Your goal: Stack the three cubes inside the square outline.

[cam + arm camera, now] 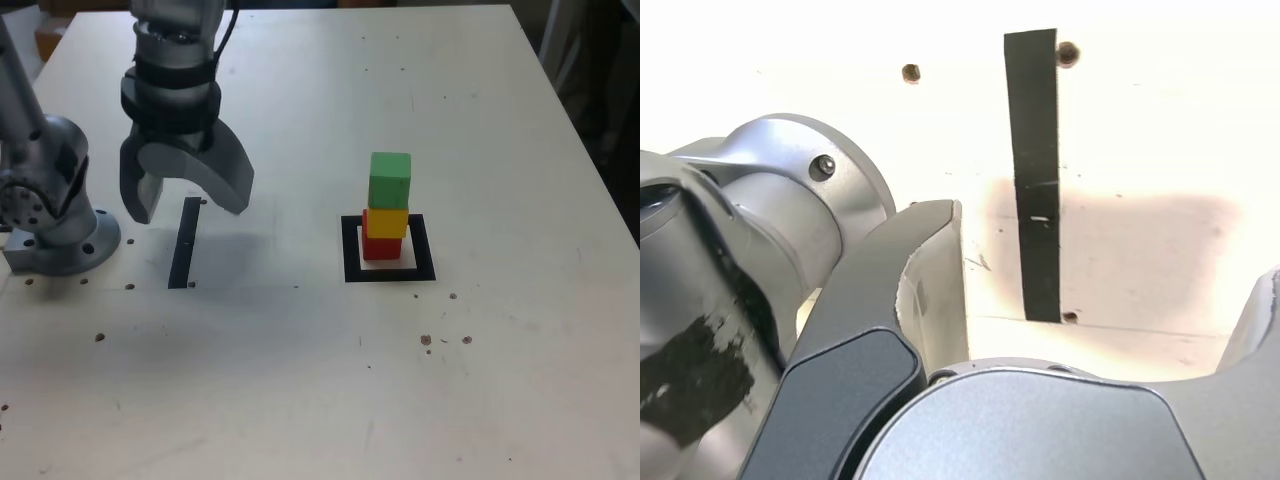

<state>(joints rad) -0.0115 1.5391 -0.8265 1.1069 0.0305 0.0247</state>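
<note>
- In the exterior view you see the gripper (190, 205) hanging above the table (300, 380), on the exterior view's left side, with its two jaws spread apart and nothing between them.
- Under the gripper you see the straight black strip (183, 243) on the table, and a soft shadow falls around it.
- The arm base (55, 215) stands at the far left of this view, just beside the strip.
- Well apart from the gripper, toward the exterior view's right, you find the black square outline (388, 252).
- Inside this outline the three cubes stand as one tower: the red cube (381, 245) is at the bottom on the pale centre, the yellow cube (388, 221) sits on it, and the green cube (390, 180) is on top.
- The green cube looks a little shifted and turned against the yellow one, but it rests on it.
- You can also notice some small dark holes and spots (426, 340) on the table surface.
- In the wrist view you look down past the gripper (1110, 300); one grey finger (915, 290) is clear, the other shows only at the picture's edge, and a wide gap is between them.
- In this gap you see the black strip (1037, 170) lying on the pale table (1160, 120), with a shadow over its nearer part.
- The cubes and the square outline do not appear in the wrist view.
</note>
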